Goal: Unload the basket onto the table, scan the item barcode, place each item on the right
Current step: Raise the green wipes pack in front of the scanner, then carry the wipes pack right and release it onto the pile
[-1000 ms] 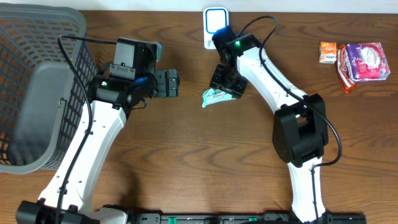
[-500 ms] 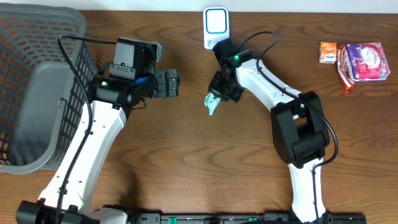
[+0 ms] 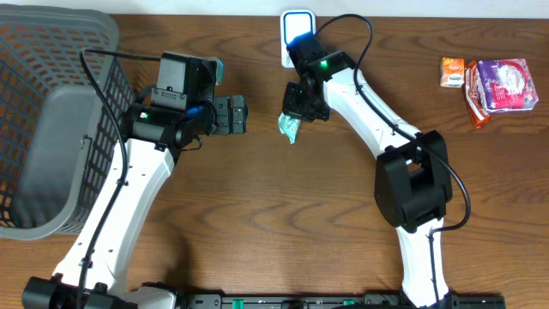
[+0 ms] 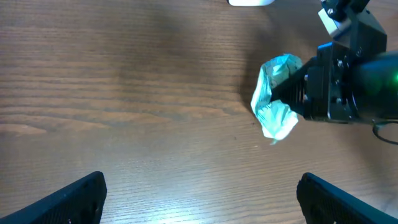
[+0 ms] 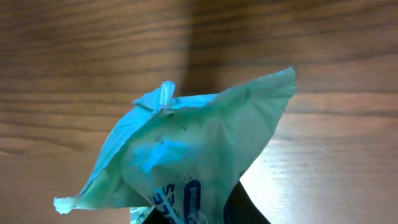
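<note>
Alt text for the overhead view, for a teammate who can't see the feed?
The right end effector grips a teal packet just in front of the white scanner at the far edge of the wooden table. The left end effector is open and empty, facing the packet. A grey basket is at left and snack packs are at far right.

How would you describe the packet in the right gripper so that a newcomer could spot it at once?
Find the white scanner at the far edge of the table. In front of it, the right gripper is shut on a crumpled mint-green packet. It is the only green item; the orange carton and purple-red pack lie far to the right.
</note>
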